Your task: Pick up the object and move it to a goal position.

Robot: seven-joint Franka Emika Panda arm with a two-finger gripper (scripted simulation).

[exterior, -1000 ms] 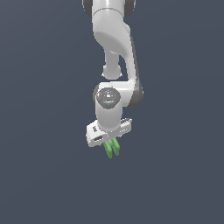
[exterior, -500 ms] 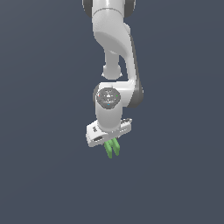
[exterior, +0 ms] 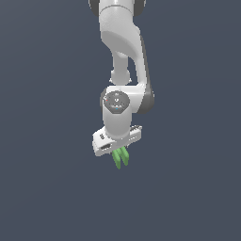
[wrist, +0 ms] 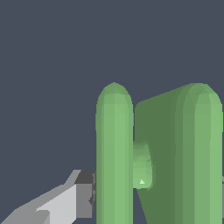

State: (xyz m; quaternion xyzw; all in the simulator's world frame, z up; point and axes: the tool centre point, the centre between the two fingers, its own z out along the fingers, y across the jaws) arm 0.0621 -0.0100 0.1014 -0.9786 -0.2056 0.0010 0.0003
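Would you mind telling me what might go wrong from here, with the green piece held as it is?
1. The green piece hangs mostly below the gripper, so it looks held near one end; a quick move might make it swing or slip.
2. Only one finger shows in the wrist view, so I cannot confirm that the grip is even.

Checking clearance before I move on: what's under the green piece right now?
Nothing visible: below the green piece hanging from the pincer is only plain dark background. Its upper end is hidden inside the pincer.
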